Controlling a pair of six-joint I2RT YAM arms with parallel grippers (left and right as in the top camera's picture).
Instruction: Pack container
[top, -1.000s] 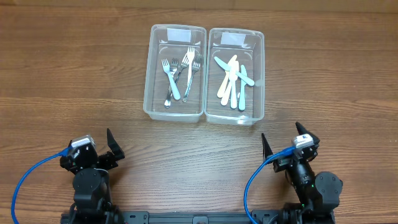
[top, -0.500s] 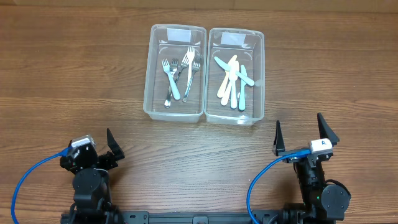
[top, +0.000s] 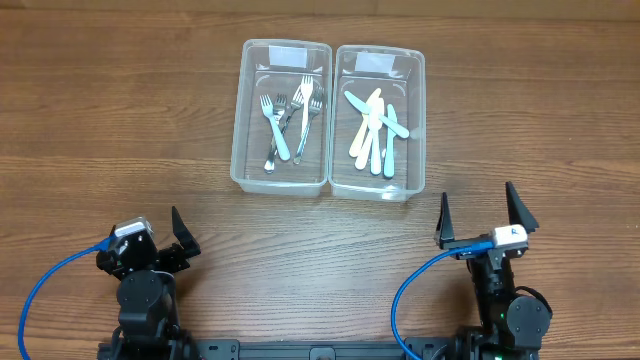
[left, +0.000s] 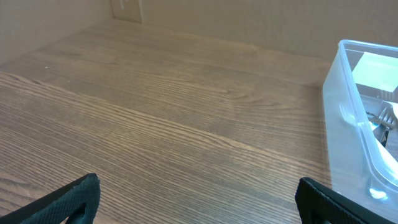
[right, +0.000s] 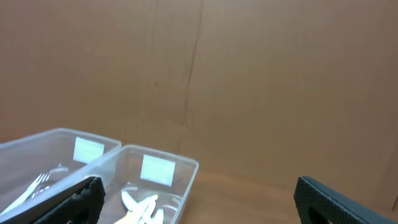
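Observation:
Two clear plastic containers stand side by side at the far middle of the table. The left container (top: 238, 150) holds several forks (top: 290, 120), the right container (top: 420, 130) several cream and teal knives (top: 375, 135). My left gripper (top: 148, 235) rests open near the front left, well short of them. In its wrist view the left gripper (left: 196, 199) is empty, with the fork container (left: 348, 124) at the right edge. My right gripper (top: 477, 205) stands open at the front right, in front of the knife container. The right gripper (right: 199, 196) is empty and faces the back wall, right of the knife container (right: 180, 171).
Bare wooden table (top: 120, 120) lies on both sides of the containers and between them and the arms. Blue cables (top: 40, 285) loop beside each arm base. A brown cardboard wall (right: 249, 81) stands behind the table.
The right arm swung to the right and its gripper turned to point straight ahead, then shifted slightly left. The left arm has not moved.

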